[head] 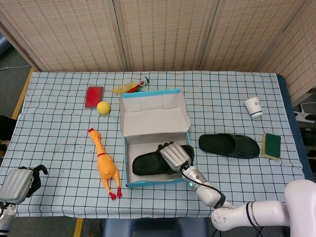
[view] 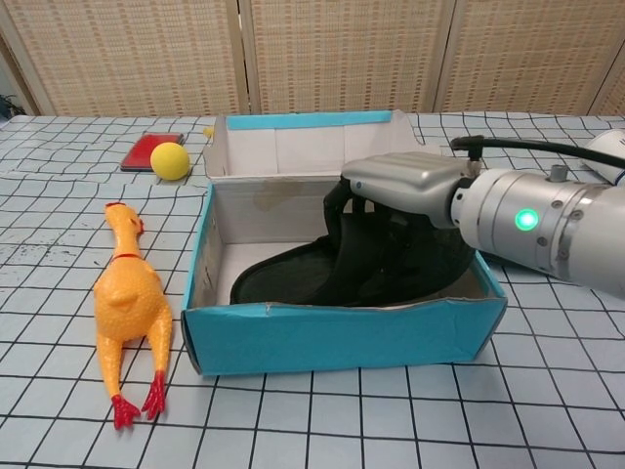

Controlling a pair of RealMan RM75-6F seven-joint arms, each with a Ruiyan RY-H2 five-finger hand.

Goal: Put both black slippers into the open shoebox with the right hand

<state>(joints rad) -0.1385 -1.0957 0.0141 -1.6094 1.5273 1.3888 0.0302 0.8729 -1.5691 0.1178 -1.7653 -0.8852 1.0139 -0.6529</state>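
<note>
Your right hand (view: 395,210) is down inside the shoebox (view: 342,337), fingers curled over the strap of one slipper (view: 293,278) and gripping it. That slipper sits in the front half of the box, its heel end toward the left wall and its toe end under your palm, close to the right wall; in the head view it lies across the box just behind the front wall. You cannot tell from either view whether its sole rests flat on the box floor. The other slipper (head: 229,145) lies on the table to the right of the box, apart from it, near a green sponge (head: 271,145). Your left hand (head: 19,181) hovers above the table's near left corner with its fingers curled in, holding nothing.
</note>
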